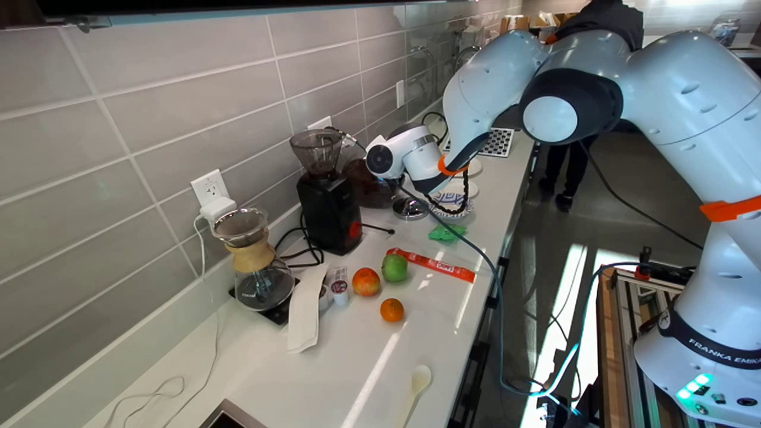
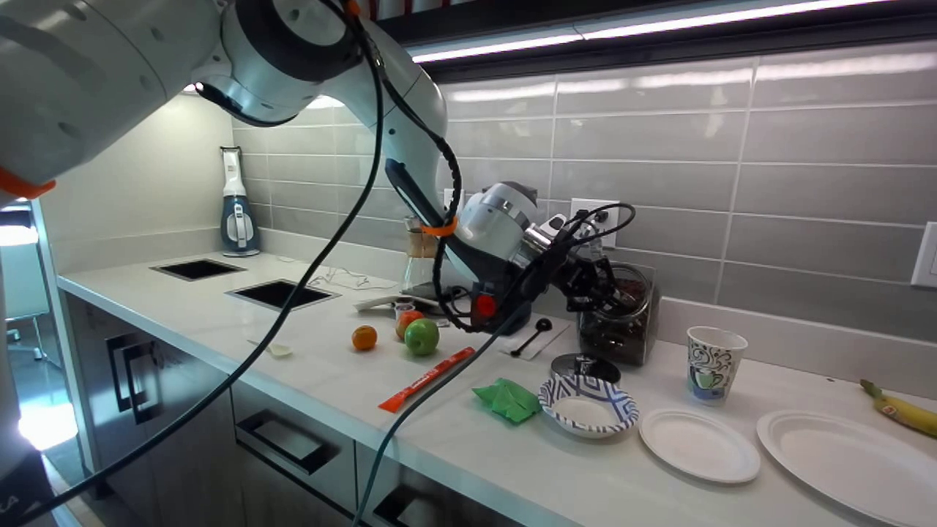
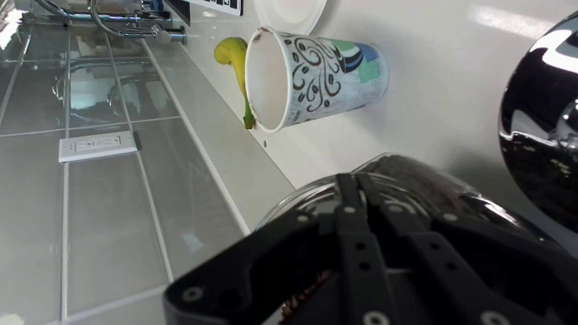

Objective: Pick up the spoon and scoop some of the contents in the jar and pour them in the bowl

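The glass jar (image 2: 621,338) of dark contents stands near the wall, its round mouth facing my gripper (image 3: 354,180). My black fingertips are together over the jar's rim in the wrist view, with nothing seen held. Whether they reach inside the mouth I cannot tell. A black spoon (image 2: 533,337) lies on the counter beside the jar. Another spoon, pale (image 1: 420,378), rests far from the arm near the counter's front edge. In front of the jar sits the bowl (image 2: 588,407), white with a blue patterned rim.
A shiny dark lid (image 2: 585,367) lies between jar and bowl. The black grinder (image 1: 330,208) stands close to the arm. Beyond the jar are a paper cup (image 2: 715,364), plates (image 2: 699,446) and a banana (image 2: 908,413). A green wrapper (image 2: 509,400) and red packet (image 2: 427,378) lie near the edge.
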### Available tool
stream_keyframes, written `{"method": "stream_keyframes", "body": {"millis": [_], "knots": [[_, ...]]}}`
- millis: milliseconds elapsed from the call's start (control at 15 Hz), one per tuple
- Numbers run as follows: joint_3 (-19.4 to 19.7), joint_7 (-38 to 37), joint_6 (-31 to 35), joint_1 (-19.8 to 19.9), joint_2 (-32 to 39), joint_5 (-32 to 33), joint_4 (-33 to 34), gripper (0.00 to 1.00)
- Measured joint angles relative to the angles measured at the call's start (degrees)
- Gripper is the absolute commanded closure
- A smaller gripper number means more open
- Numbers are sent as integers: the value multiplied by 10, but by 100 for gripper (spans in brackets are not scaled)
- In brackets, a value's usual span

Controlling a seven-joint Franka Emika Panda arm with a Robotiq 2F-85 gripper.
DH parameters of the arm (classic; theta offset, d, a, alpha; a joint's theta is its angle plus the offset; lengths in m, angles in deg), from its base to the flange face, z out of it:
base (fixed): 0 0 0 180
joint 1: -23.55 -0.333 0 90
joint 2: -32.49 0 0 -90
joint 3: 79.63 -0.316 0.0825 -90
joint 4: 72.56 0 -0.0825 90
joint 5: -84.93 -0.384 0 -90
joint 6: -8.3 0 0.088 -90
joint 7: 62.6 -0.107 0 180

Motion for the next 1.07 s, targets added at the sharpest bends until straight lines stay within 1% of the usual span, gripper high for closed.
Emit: {"method": "stream_keyframes", "body": {"millis": [267, 533, 733, 1067], "knots": [[-20, -43, -38, -3, -16, 50, -25, 99], [-45, -77, -88, -3, -38, 85, -49, 99], [-63, -93, -130, -2, -55, 99, -68, 99], [-87, -95, -189, 5, -87, 103, -110, 99]]}}
